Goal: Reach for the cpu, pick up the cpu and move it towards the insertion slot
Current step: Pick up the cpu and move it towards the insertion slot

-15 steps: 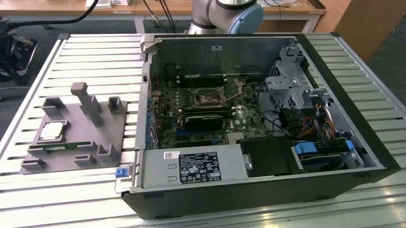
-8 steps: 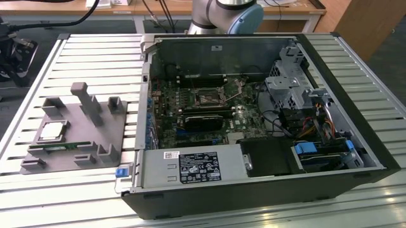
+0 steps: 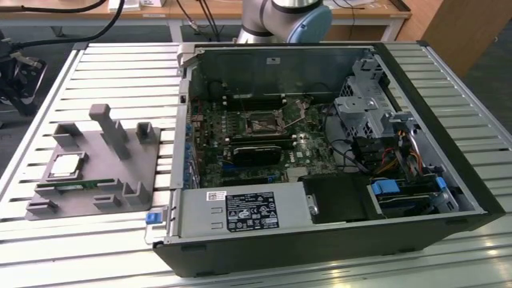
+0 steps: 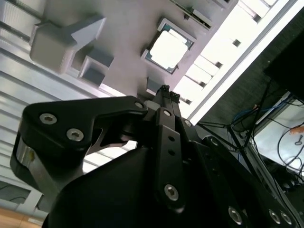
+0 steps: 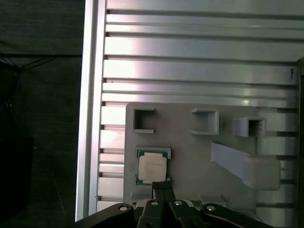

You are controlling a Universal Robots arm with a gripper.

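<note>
The cpu is lying flat in a shallow square recess of the grey plastic fixture, silvery top facing up, near the fixture's edge on the exterior view's left. In both wrist views the chip is showing a pale metal top with a darker rim around it. The gripper is hovering well away from the chip, by the table's left edge on the exterior view, and its tips are not touching the chip. Its jaws are pressing together with nothing between them. A thin green memory stick is lying in the fixture just beside the chip's recess.

The insertion slot is sitting well apart from the chip, inside the open computer case. Its silvery frame and dark centre are facing up from the green motherboard. A grey power supply is occupying the case's near side.

Fixture and case are resting side by side on the slatted aluminium table. The robot arm's base is standing behind the case.
</note>
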